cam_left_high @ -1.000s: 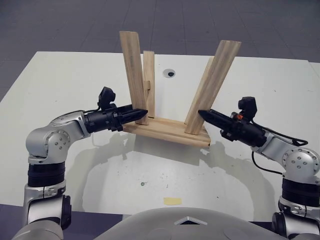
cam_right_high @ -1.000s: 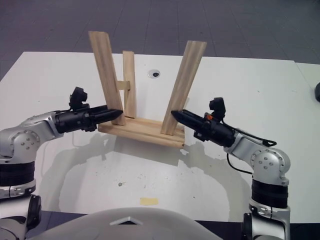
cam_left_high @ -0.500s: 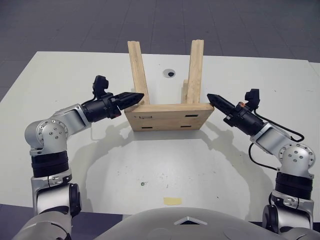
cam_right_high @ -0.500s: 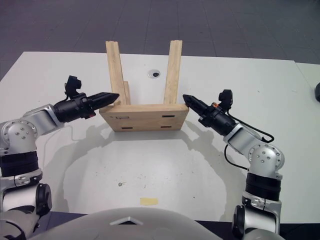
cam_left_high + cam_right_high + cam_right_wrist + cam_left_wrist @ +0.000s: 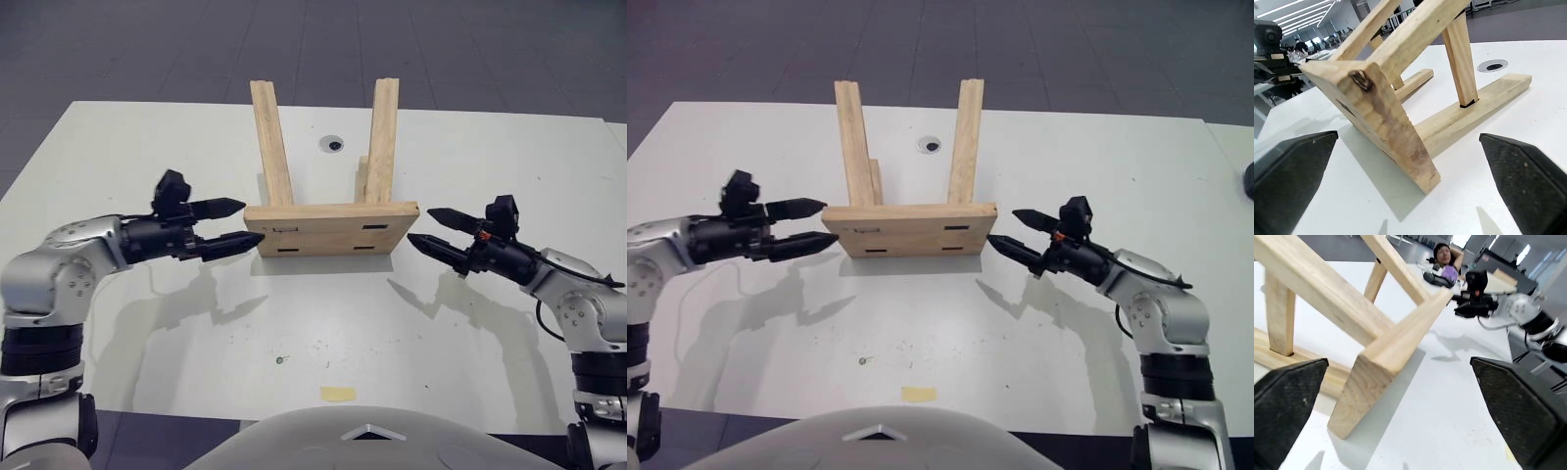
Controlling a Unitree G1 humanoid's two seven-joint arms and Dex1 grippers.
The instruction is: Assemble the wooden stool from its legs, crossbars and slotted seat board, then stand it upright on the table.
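Fingers [image 5: 220, 207] on the left gripper [image 5: 251, 220] and the right gripper [image 5: 420, 224] are spread wide and hold nothing, each just off one end of the seat board [image 5: 331, 228] of the stool [image 5: 379, 166], which lies on its side near the middle of the table [image 5: 127, 147], legs [image 5: 270, 137] pointing away from the robot. It looks assembled, so the step in hand is probably standing it up, which calls for closing on both board ends and tipping it evenly onto its feet. On the white top are a round grommet [image 5: 335, 144] and a yellow scrap [image 5: 338, 394], with dark tiled floor [image 5: 147, 39] beyond.
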